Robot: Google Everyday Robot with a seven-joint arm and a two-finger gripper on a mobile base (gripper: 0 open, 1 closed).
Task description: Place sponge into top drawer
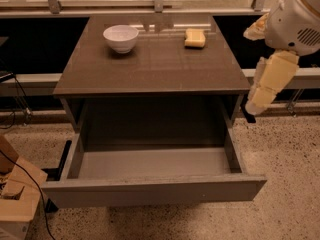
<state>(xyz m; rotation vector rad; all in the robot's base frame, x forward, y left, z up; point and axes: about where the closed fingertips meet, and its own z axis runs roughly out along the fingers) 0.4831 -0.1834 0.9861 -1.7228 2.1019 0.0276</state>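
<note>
Robot's yellowish gripper hanging just beyond the right edge of the dark grey-brown cabinet top, its closure being impossible to make out, white arm being cut off by the frame, pale-yellow soft rectangular sponge lying back right on that top, round white bowl sitting well apart, wide shallow grey-brown top drawer standing pulled out below

Sponge lies on the cabinet, top drawer stands open, claw hangs at right.

We count one sponge, one white bowl, one cabinet, one open top drawer, one cardboard box at eight o'clock, and one gripper at three o'clock, beside the cabinet.
</note>
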